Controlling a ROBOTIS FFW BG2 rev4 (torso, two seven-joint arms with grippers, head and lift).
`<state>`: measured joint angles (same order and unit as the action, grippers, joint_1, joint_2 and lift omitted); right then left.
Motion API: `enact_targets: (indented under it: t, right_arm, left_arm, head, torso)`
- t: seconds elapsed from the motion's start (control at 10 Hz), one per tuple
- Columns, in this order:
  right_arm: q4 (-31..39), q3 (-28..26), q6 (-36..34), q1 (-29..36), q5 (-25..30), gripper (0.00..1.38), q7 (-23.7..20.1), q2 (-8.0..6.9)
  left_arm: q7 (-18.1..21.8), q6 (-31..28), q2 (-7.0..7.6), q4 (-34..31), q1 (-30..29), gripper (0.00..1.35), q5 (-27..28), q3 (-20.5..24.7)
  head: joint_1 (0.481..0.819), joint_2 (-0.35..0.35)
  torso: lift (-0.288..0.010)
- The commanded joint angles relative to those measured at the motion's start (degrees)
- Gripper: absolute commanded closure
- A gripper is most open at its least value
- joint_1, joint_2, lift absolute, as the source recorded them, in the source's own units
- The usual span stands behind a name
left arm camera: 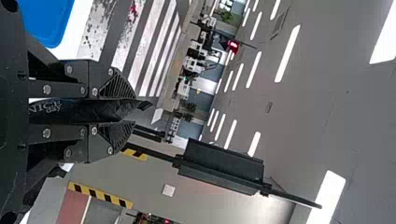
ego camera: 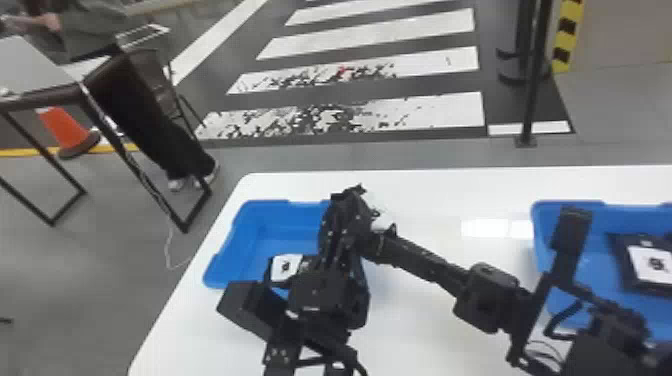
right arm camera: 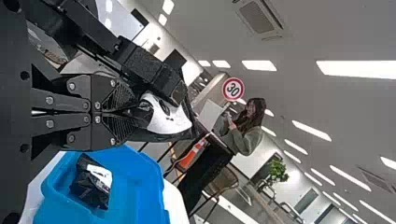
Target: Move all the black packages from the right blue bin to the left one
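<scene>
From the robot, the white table (ego camera: 425, 345) carried one blue bin (ego camera: 285, 221) at eleven o'clock, a second bin (ego camera: 602, 252) at two.

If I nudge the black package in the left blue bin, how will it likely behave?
The black package looks likely to give and crumple, judging by its creased wrap. That wrap looks shiny, so it may slide in the blue bin. Rolling seems unlikely: no round side shows.

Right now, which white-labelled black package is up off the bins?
The package clamped in the right gripper, its label showing past the fingertips; one other package lies in the left bin, another in the right bin.
</scene>
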<state>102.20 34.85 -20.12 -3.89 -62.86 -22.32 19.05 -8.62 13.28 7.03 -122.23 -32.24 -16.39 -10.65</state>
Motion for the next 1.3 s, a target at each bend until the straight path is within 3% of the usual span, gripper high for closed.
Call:
enact_targets:
  t: [0.0,0.3,0.4,0.5,0.6,0.8,0.9,1.1,1.2]
  right_arm:
    - [-0.7,0.0,0.4,-0.8,0.0,1.17,0.0,-0.33]
    - [-2.4,0.0,0.6,-1.7,0.0,1.11,0.3,-0.68]
    - [-2.9,0.0,1.1,-1.6,-0.1,0.81,0.3,-0.68]
    - [-3.3,0.0,1.4,-1.5,-0.2,0.38,0.3,-0.68]
    - [-3.8,-0.1,2.1,-1.0,-1.7,0.08,0.3,-0.68]
    - [-4.8,-1.5,3.4,0.5,-3.5,0.13,-0.2,-0.77]
    - [-4.5,-3.1,3.4,1.2,-3.2,0.14,-0.3,-0.77]
    - [-3.8,-6.9,3.3,2.6,-0.3,0.14,-0.4,-1.03]
    - [-2.0,-11.7,0.7,4.0,5.3,0.14,-0.3,-1.56]
  left_arm:
    - [0.0,-0.1,0.0,0.0,0.0,1.22,0.1,-0.2]
    - [0.0,1.3,0.09,0.0,0.2,1.22,0.1,-0.2]
    - [-0.1,1.3,0.0,0.0,0.6,1.22,0.1,0.3]
    - [-0.8,1.1,0.09,0.4,1.4,1.22,1.2,1.3]
    - [-1.5,1.1,-0.08,3.0,3.3,1.22,3.6,3.1]
    - [-3.3,0.9,-0.96,12.2,9.2,1.22,11.9,9.4]
    - [-3.8,1.2,-1.58,19.8,13.3,1.22,15.8,12.7]
    - [-4.5,1.9,-2.19,27.0,17.5,1.17,18.9,16.5]
    - [-4.5,5.1,-2.1,27.0,16.9,0.74,17.0,15.9]
  head:
    - [0.695,0.35]
    - [0.695,0.35]
    - [0.695,0.35]
    - [0.695,0.35]
    - [0.695,0.35]
    - [0.695,0.35]
    - [0.695,0.35]
    - [0.695,0.35]
    - [0.695,0.35]
  torso:
    - [-0.132]
    - [-0.132]
    - [-0.132]
    - [-0.132]
    - [-0.132]
    - [-0.132]
    - [-0.132]
    - [-0.132]
    - [-0.132]
